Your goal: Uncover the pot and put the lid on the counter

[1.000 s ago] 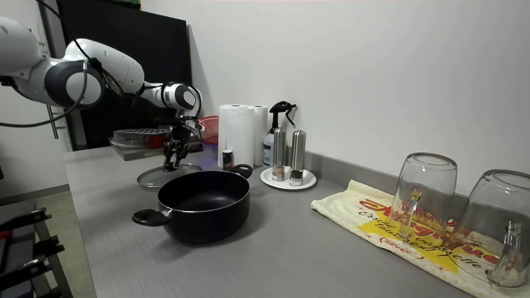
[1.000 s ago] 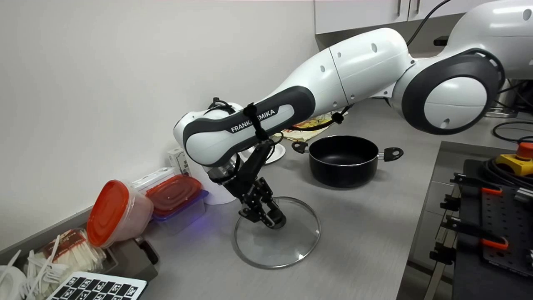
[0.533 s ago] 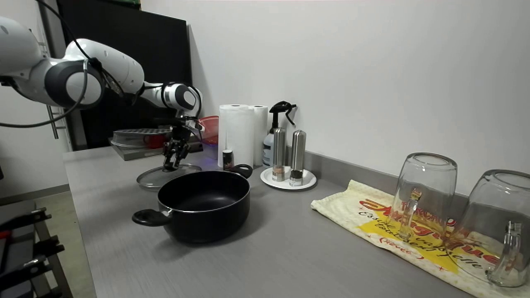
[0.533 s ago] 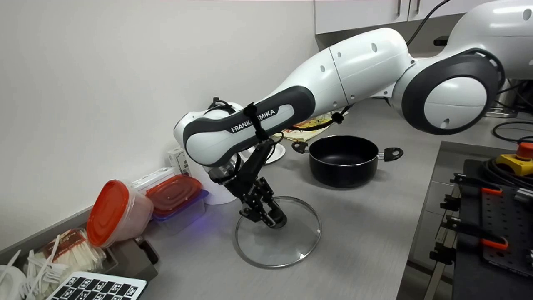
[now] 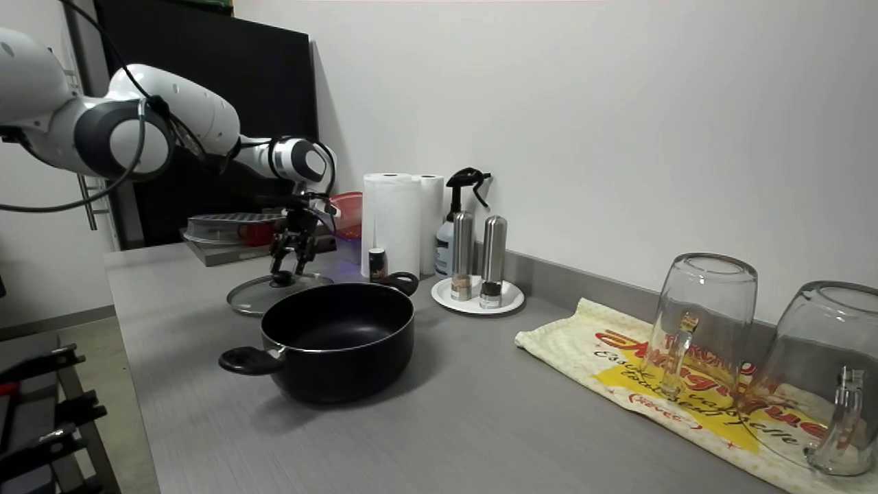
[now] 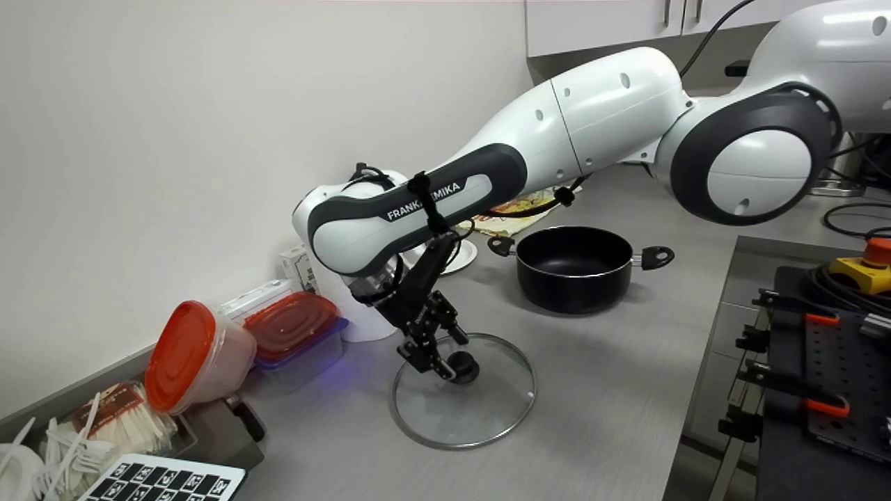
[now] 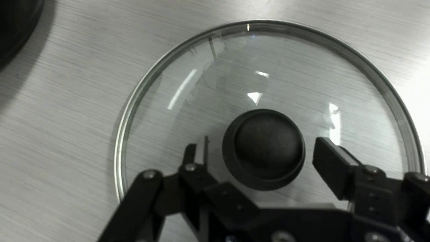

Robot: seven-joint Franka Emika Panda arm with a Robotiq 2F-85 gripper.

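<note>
1. On the grey counter (image 6: 592, 396), near the black pot (image 6: 574, 291) but apart from it, we see the round glass lid (image 6: 477, 410) lying flat, with its black knob (image 7: 268, 148) pointing up.

2. We can look right down into the pot, since nothing is on top of it. We think the job is nearly done.

3. In the wrist view we see that the gripper (image 7: 263, 150) has its fingers (image 7: 332, 164) apart, one on each side of the knob, with a gap both ways. It is not holding anything.

4. We guess the lid is stiff and will not bend. It may be a bit heavy, because it is glass with metal around it.

5. The glass looks shiny and smooth, so we think it would slip if we pinched it there. It might crack if it got dropped or bumped.

6. If we had to pick it up, we would squeeze the knob by its two sides. The metal rim (image 7: 120, 154) is thin and low by the counter, so it looks hard to grab.

7. Next, we think, the gripper should go straight up, so no finger bumps the knob and slides the lid.
</note>
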